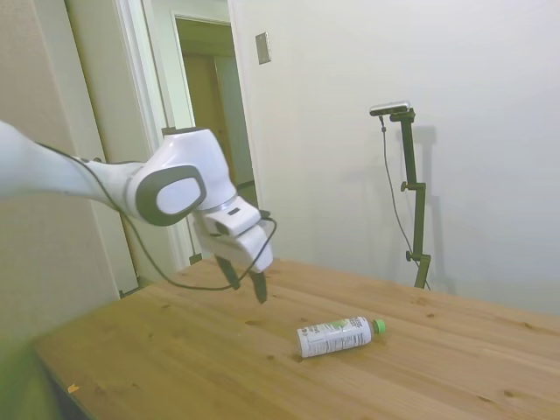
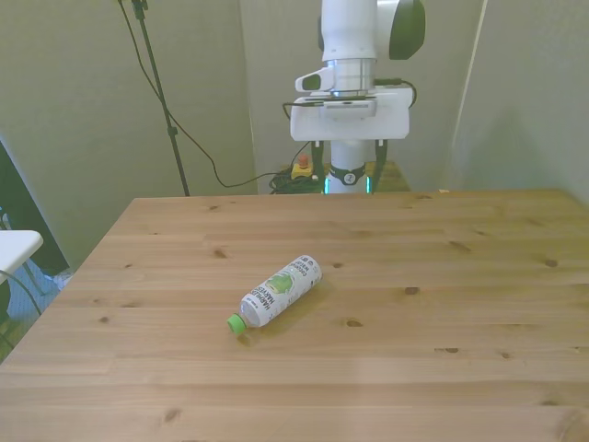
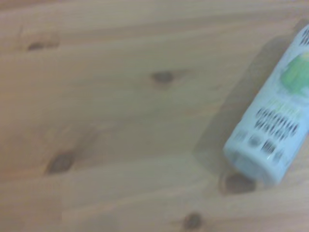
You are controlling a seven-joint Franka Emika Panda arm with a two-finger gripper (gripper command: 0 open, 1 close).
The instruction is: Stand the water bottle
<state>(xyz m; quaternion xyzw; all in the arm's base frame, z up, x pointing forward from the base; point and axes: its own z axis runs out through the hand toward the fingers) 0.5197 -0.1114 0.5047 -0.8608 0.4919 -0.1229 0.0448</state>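
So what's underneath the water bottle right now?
Only the bare wooden table; the water bottle lies on its side on it. The contact strip itself is hidden by the bottle.

I'm watching from beside the table (image 1: 175,367) and from across it, both standing well back and sharing the bottle (image 1: 339,336); my wrist camera is looking down close, blurred, catching its base.

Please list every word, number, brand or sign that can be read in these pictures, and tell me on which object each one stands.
Some text can be read.
Water bottle label: dark and green print, small in the front view and side view, blurred in the wrist view but readable as "coconut water".
Wall plate beside the doorway: no legible writing.
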